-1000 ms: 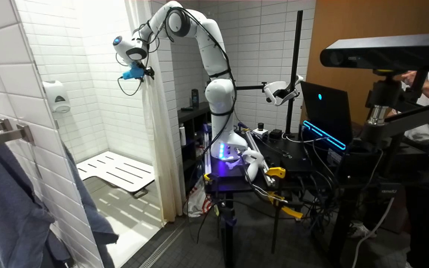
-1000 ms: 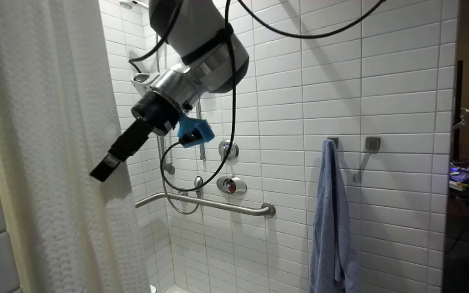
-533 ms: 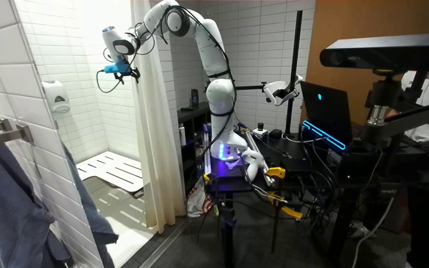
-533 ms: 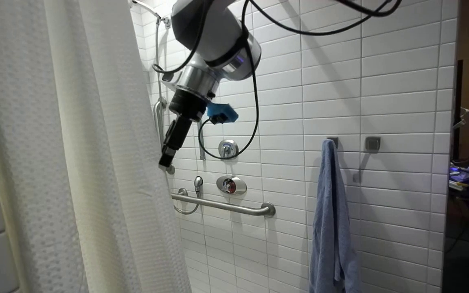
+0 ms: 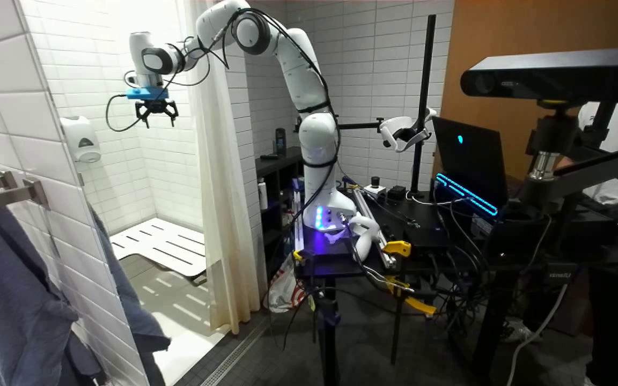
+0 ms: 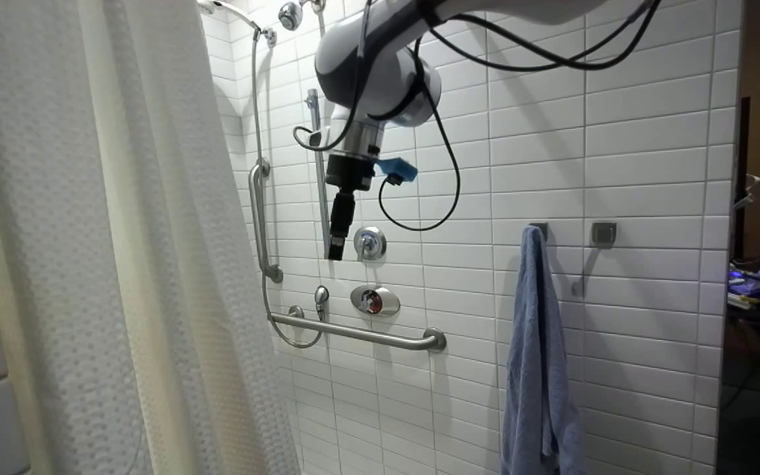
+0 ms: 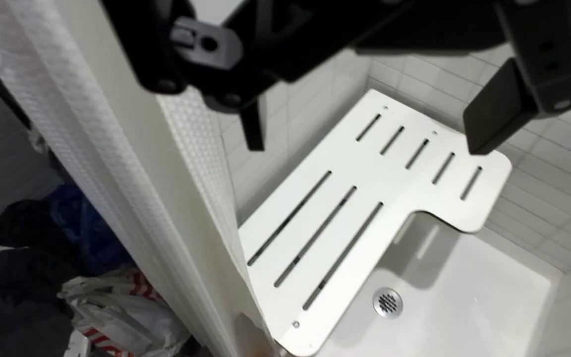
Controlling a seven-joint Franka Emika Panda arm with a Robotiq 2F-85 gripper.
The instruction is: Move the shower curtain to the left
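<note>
The off-white shower curtain [image 5: 228,214] hangs in soft vertical folds at the shower's entrance in both exterior views. Its free edge is loose, with nothing holding it. My gripper [image 5: 160,123] points down inside the shower, a short way to the left of that edge in this exterior view. From the opposite direction, the gripper [image 6: 336,254] appears to the right of the curtain [image 6: 129,231]. In the wrist view the gripper [image 7: 371,144] stands open, its fingers wide apart with only air between them. The curtain [image 7: 166,208] runs down the left there, partly behind one finger.
Below the gripper is a slotted white bench [image 7: 325,208] above the shower floor. A grab bar [image 6: 367,335] and a tap [image 6: 370,244] are on the tiled wall. A blue-grey towel [image 6: 538,343] hangs there. A shelf [image 5: 282,171] stands beside the curtain.
My gripper has moved off the curtain, deeper into the shower, turned downward, and its jaws are spread. The curtain's free edge hangs further across the shower opening than one second ago.
</note>
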